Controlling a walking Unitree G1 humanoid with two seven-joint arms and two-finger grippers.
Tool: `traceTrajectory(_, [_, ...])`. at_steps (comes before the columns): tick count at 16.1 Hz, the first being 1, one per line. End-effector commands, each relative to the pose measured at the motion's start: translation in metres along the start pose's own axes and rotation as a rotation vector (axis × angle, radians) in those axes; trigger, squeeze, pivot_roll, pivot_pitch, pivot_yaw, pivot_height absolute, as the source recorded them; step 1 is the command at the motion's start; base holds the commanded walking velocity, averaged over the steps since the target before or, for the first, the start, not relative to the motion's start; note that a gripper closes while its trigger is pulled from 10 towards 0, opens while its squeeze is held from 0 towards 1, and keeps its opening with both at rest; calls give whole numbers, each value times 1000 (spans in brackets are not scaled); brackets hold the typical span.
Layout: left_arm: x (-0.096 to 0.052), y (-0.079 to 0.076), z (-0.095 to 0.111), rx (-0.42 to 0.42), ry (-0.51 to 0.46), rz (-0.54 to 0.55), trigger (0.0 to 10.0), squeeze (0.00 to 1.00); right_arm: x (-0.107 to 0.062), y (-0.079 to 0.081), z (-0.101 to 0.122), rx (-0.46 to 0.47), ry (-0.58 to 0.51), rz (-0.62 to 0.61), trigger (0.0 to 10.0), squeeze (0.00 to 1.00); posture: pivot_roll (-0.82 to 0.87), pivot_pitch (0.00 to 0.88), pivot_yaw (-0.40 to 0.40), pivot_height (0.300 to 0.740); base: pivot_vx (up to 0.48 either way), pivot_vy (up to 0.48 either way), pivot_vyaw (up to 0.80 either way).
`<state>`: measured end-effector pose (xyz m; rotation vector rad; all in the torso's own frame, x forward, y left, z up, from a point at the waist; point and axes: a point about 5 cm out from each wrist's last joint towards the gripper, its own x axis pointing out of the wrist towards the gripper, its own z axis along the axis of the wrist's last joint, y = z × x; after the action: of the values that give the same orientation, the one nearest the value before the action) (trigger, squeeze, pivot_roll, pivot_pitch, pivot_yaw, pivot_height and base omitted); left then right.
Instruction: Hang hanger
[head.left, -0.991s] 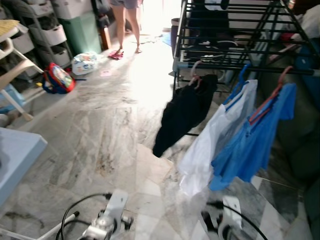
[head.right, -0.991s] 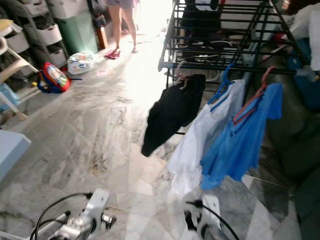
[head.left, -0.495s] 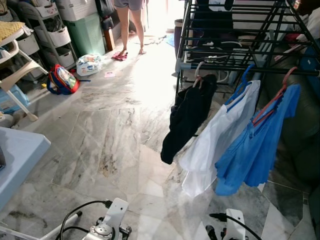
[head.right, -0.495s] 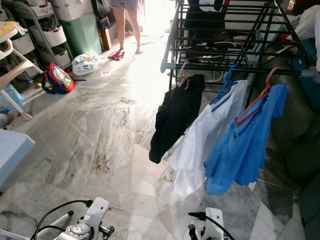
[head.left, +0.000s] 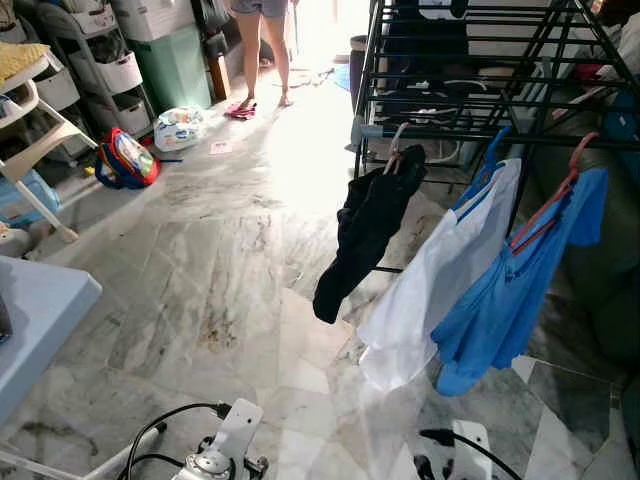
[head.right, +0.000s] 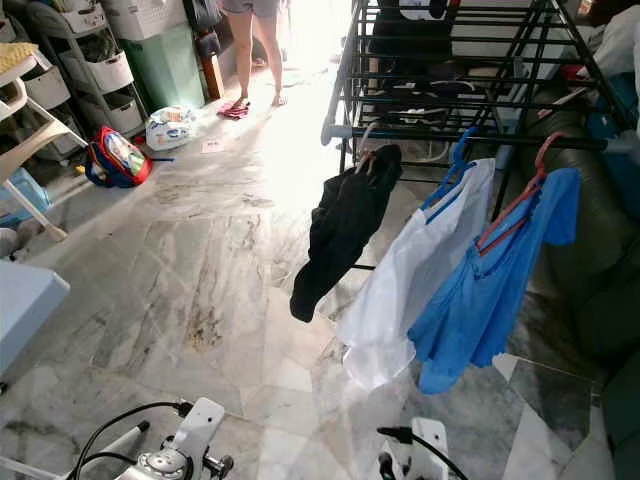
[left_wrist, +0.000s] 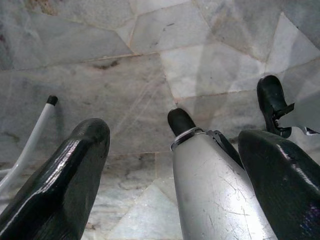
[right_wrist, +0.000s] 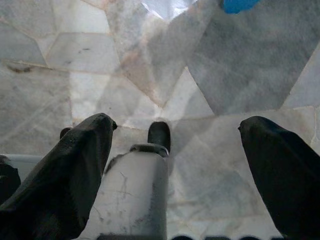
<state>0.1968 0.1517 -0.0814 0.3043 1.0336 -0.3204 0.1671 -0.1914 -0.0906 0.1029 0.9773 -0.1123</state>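
A black drying rack (head.left: 470, 75) stands ahead on the right. Three hangers hook on its front rail (head.left: 480, 137). A pale pink hanger (head.left: 397, 150) carries a black garment (head.left: 365, 230). A blue hanger (head.left: 487, 165) holds a white shirt (head.left: 430, 290), and a red hanger (head.left: 560, 190) holds a blue shirt (head.left: 515, 290). My left arm (head.left: 225, 455) and right arm (head.left: 465, 450) hang low, well short of the rack. The left gripper (left_wrist: 175, 135) and the right gripper (right_wrist: 177, 125) both point at the marble floor, open, with nothing between their fingers.
A light blue table (head.left: 40, 310) juts in at the near left. A red backpack (head.left: 125, 160), a bag (head.left: 180, 128), shelves with bins (head.left: 100, 60) and a chair (head.left: 30, 150) line the left side. A person's legs (head.left: 262, 55) stand at the far doorway. A dark sofa (head.left: 610, 290) sits right.
The view has shifted slightly. The black garment has swung and turned on its hanger, hanging narrower now; the white and blue shirts sway a little. Both arms stay low.
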Motion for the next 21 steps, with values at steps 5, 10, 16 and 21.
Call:
traceTrajectory(5, [0,1,-2,25,18,-7,10000,0,-3,-7,-15,9,45,-19,10000,0,-81,31,51,740,-262,0,0])
traceTrajectory(10, [-1,3,-2,34,19,-5,10000,0,-5,-10,-20,11,57,-27,10000,0,-81,31,53,740,-266,0,0])
traceTrajectory(16, [-1,5,-2,42,21,-3,10000,0,-4,-7,-17,2,50,-21,10000,0,-80,34,53,740,-253,0,0])
traceTrajectory(21, [-1,13,6,-16,-15,26,10000,0,-3,-6,-16,-18,54,-13,10000,0,-81,39,49,740,0,0,0])
